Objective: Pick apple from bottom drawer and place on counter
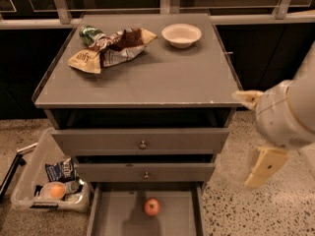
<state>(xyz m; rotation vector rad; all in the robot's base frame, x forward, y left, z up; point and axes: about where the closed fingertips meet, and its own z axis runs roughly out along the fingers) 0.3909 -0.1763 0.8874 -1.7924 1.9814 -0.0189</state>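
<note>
The apple (152, 206), small and red, lies on the floor of the bottom drawer (113, 215), which is pulled out at the foot of the cabinet. The counter (162, 77) is the flat grey cabinet top above it. My gripper (246, 139) hangs at the right of the cabinet, level with the upper drawers, well above and to the right of the apple. Its two cream fingers (264, 166) stand wide apart with nothing between them.
On the counter lie crumpled snack bags (110, 49) and a green can (90, 34) at the back left, and a white bowl (181, 35) at the back right. Two knobbed drawers (142, 142) stick out above the bottom one. A clear bin (47, 188) with an orange fruit stands on the floor at the left.
</note>
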